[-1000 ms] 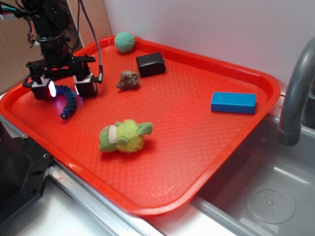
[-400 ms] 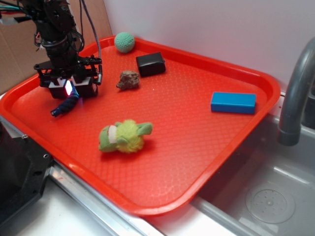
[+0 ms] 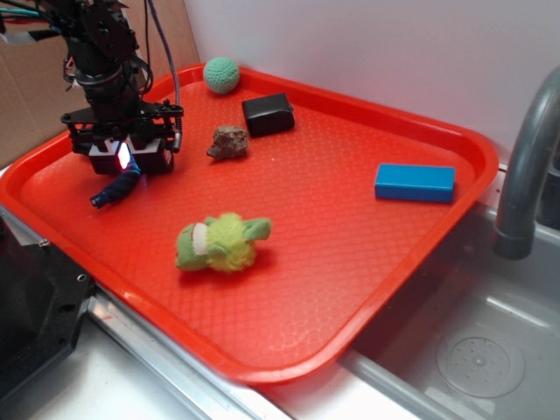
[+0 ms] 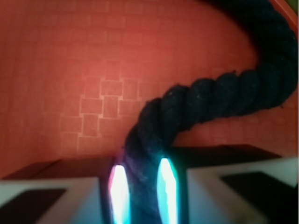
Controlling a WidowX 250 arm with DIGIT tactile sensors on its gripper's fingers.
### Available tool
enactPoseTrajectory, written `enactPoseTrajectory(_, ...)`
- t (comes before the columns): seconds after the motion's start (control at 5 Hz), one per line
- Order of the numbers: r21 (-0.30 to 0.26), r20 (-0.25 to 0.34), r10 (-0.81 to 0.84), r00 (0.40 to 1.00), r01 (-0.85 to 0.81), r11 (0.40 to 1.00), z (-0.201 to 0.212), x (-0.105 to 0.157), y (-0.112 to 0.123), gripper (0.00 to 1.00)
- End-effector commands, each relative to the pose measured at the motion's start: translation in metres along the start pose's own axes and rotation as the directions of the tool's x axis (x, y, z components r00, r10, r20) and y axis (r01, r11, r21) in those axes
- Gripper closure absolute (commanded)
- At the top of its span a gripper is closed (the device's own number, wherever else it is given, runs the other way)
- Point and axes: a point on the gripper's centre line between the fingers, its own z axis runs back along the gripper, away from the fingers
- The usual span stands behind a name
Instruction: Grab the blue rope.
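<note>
Fingers (image 4: 119, 196) pinched on blue rope (image 4: 205, 100) | gripper (image 3: 122, 157) at far-left of red tray (image 3: 420, 254) | rope tail trails toward near-left edge | step: grasp looks secured | next: lift straight, watch for slipping

At the upper left of the exterior frame stands a black robot arm (image 3: 98, 48), blocky and matte, with thin black cables looping beside it and one ribbed grey hose trailing down its right side. Its end effector (image 3: 123, 156) has a black crossbar, white-and-black finger blocks, and glowing pink and cyan strips on the pads (image 4: 119, 191).
</note>
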Motion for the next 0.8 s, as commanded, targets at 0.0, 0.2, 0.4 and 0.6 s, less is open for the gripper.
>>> enactPoseTrajectory(0.0, 0.043, -0.063, 0.002, 0.998, 0.001, 0.999, -0.006, -0.025, 0.017, 1.0)
enactPoseTrajectory(0.2, 0.057, -0.058, -0.178, 0.982, 0.181, 0.982, 0.022, -0.026, 0.014, 1.0)
enactPoseTrajectory(0.4, -0.023, 0.072, -0.403, 0.912, 0.405, 0.914, 0.071, -0.031, -0.01, 1.0)
enactPoseTrajectory(0.6, -0.104, 0.199, -0.56, 0.804, 0.585, 0.804, 0.126, -0.039, -0.035, 1.0)
